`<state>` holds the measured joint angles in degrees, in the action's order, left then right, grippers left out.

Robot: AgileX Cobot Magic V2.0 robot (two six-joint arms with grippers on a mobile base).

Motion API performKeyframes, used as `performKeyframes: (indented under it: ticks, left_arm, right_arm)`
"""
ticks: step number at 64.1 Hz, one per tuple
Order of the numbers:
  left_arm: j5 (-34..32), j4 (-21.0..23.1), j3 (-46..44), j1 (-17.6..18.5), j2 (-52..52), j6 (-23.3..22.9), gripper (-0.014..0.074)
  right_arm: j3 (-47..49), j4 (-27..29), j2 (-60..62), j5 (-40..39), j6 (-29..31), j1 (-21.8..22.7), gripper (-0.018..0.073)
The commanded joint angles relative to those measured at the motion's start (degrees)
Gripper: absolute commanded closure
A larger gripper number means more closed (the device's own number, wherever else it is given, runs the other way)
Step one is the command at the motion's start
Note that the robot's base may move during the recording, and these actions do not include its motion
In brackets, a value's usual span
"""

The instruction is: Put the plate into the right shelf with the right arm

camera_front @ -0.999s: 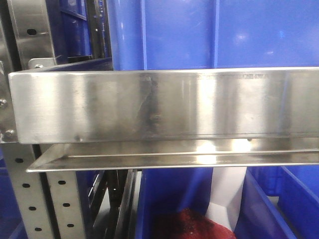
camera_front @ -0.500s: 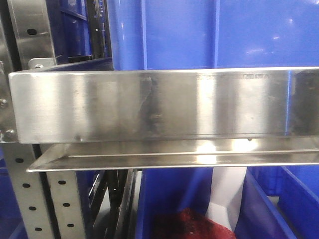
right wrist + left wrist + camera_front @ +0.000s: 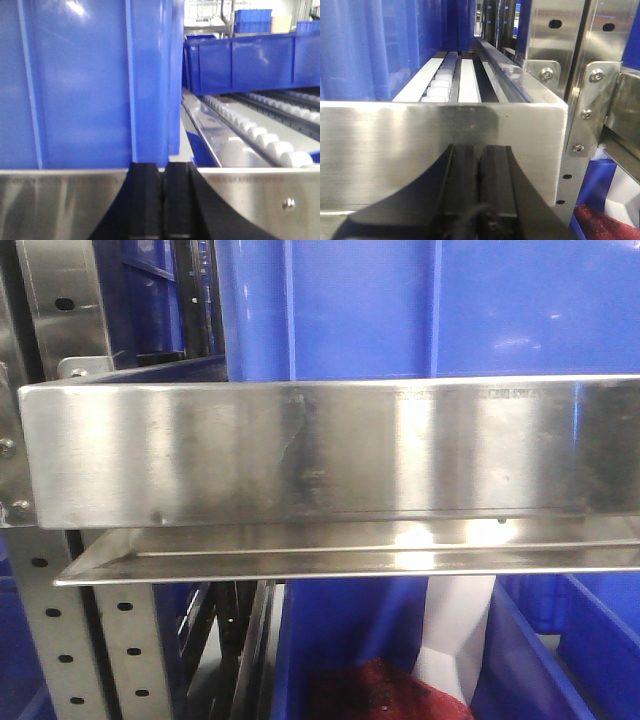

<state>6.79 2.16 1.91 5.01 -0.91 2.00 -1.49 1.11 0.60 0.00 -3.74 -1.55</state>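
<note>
The plate is out of view in every frame. The right shelf [image 3: 330, 450] fills the front view as a brushed steel front edge with a blue bin [image 3: 420, 310] standing on it. My right gripper [image 3: 162, 167] is shut with nothing between its black fingers, close in front of the same steel shelf edge [image 3: 60, 200] and a blue bin [image 3: 85, 80]. My left gripper [image 3: 479, 150] is also shut and empty, facing a steel shelf edge [image 3: 395, 150] beside a perforated upright post [image 3: 580, 125].
White roller tracks [image 3: 260, 140] run back along the shelf behind the right gripper, with another blue bin [image 3: 250, 60] farther in. Below the shelf edge a lower blue bin [image 3: 560, 660] holds a dark red thing [image 3: 380, 690] and white paper [image 3: 455, 630].
</note>
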Motion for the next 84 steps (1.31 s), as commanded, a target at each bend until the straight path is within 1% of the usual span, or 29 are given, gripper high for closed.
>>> performKeyframes:
  ticks: [1,20,39,84]
  left_arm:
    - [-4.9,0.23,0.46,0.3,-0.29,-0.19,0.0643]
    - [-4.9,0.23,0.46,0.3,-0.29,-0.19,0.0643]
    - [-4.9,0.23,0.46,0.3,-0.29,-0.19,0.0643]
    - [-4.9,0.23,0.46,0.3,-0.29,-0.19,0.0643]
  right_arm:
    - [0.25,-0.58,0.8,-2.66,0.01,-0.07,0.0505]
    - [0.25,-0.58,0.8,-2.87,0.01,-0.07,0.0505]
    - [0.25,-0.58,0.8,-5.34,0.01,-0.07,0.0505]
    - [0.25,-0.58,0.8,-5.15,0.01,-0.07,0.0505]
